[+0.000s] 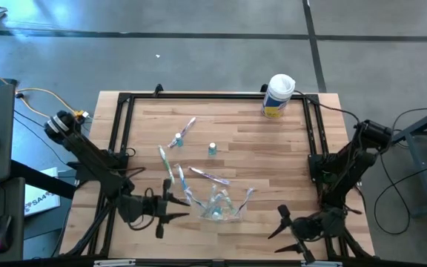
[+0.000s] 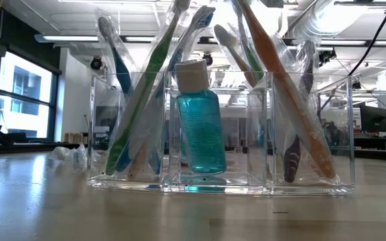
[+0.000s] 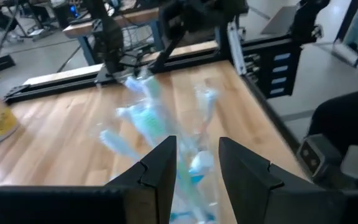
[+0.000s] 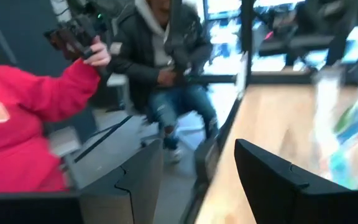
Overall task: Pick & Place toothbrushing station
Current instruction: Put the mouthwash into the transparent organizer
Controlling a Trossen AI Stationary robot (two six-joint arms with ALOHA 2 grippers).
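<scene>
The left gripper (image 1: 175, 208) stands spread just beside the clear holder (image 1: 219, 208). Only the low view shows a teal bottle (image 2: 200, 127) in its middle compartment. The right gripper (image 1: 286, 222), spread and empty, hangs apart; its wrist view alone shows two people (image 4: 166, 56).

Right gripper (image 4: 194, 180): two dark fingers (image 4: 278, 186) low in frame, clear gap between, nothing held.
Wooden table (image 4: 272, 130) edge beyond fingers, dark frame rail (image 4: 225, 134) along it.
Wrapped toothbrushes (image 4: 350, 134) at frame edge over table: blurred, teal and white, count unreadable.
Off table: person in red sleeve (image 4: 39, 93), hand (image 4: 97, 56) raised, gripping dark device (image 4: 73, 34).
Second person, dark jacket (image 4: 135, 43), torn jeans (image 4: 179, 106), seated behind.
Background bright, blurred.
</scene>
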